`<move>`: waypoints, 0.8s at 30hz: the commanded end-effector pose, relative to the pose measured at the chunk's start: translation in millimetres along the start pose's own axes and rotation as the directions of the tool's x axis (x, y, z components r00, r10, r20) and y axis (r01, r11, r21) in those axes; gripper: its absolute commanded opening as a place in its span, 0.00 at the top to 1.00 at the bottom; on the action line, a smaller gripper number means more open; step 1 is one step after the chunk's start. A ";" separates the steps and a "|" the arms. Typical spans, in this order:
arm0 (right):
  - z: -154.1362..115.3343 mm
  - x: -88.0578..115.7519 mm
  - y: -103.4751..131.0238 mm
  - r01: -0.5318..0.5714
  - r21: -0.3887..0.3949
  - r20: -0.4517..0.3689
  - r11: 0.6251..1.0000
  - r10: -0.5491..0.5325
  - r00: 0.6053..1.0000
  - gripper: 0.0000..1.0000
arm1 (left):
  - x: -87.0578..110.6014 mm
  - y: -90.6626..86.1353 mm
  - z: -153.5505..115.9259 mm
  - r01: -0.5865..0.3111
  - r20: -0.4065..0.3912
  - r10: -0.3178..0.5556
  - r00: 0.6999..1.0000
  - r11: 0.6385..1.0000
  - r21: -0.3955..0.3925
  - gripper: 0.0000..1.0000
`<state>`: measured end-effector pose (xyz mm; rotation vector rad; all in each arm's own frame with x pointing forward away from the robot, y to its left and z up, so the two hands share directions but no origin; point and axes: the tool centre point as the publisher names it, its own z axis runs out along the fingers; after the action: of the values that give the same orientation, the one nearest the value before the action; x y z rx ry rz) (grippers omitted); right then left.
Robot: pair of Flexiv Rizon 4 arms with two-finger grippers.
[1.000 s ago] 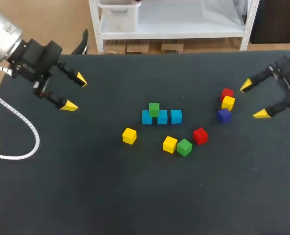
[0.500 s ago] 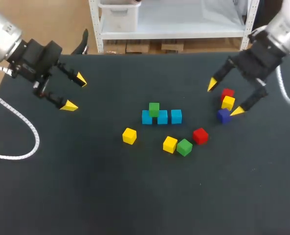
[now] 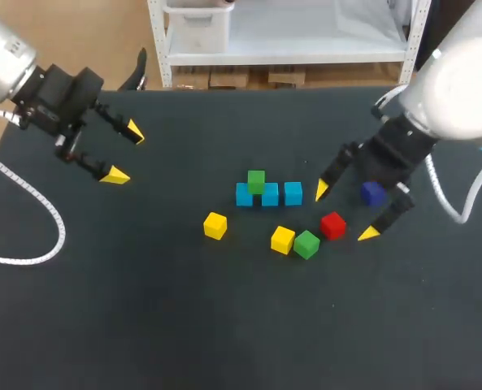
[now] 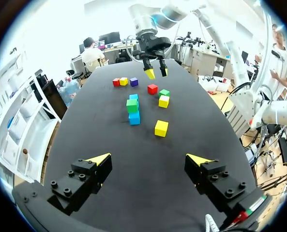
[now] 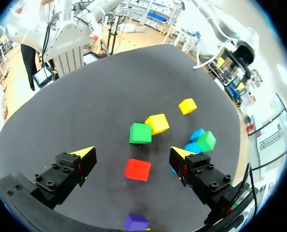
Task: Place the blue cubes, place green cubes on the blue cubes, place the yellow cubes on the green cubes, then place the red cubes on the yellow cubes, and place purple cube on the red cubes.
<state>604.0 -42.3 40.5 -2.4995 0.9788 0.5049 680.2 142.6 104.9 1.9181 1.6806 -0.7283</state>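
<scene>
Three blue cubes (image 3: 270, 196) lie in a row at mid-table, and a green cube (image 3: 256, 180) sits on the left pair. In front lie a yellow cube (image 3: 214, 225), a second yellow cube (image 3: 282, 240), a green cube (image 3: 306, 244) and a red cube (image 3: 332, 225). My right gripper (image 3: 345, 212) hangs open over the red cube (image 5: 137, 169), which shows between its fingers without touching them. The purple cube (image 3: 373, 192) lies just beside the right arm; the arm hides the cubes behind it. My left gripper (image 3: 120, 153) stands open and empty at the far left.
From the left wrist, a red cube (image 4: 116, 82), a yellow cube (image 4: 124, 81) and the purple cube (image 4: 134, 81) form a row at the table's far side. A white cable (image 3: 37, 203) loops on the table at the left. Bare dark tabletop (image 3: 224, 325) fills the front.
My right arm has swung in from the table's right edge toward the middle and now hangs over the loose red cube, covering the red and yellow cubes by the purple one. The left arm has not moved.
</scene>
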 end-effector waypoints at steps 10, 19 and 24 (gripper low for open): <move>36.9 3.0 -11.0 0.014 -0.083 0.031 0.996 -0.011 0.999 0.00 | 1.2 0.4 -0.3 -0.003 0.002 0.003 1.000 1.000 0.000 0.00; 52.3 -0.3 -12.0 0.011 -0.095 0.043 0.995 -0.007 0.999 0.00 | 1.2 0.4 -0.3 -0.003 0.002 0.003 1.000 1.000 0.000 0.00; 57.4 -3.2 -11.3 0.013 -0.105 0.048 0.994 -0.008 0.999 0.13 | 1.2 0.4 -0.3 -0.003 0.002 0.003 1.000 1.000 0.000 0.00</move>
<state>598.3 -7.2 -3.1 -2.5683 0.9431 0.6210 680.2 142.5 105.1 1.9182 1.6810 -0.7281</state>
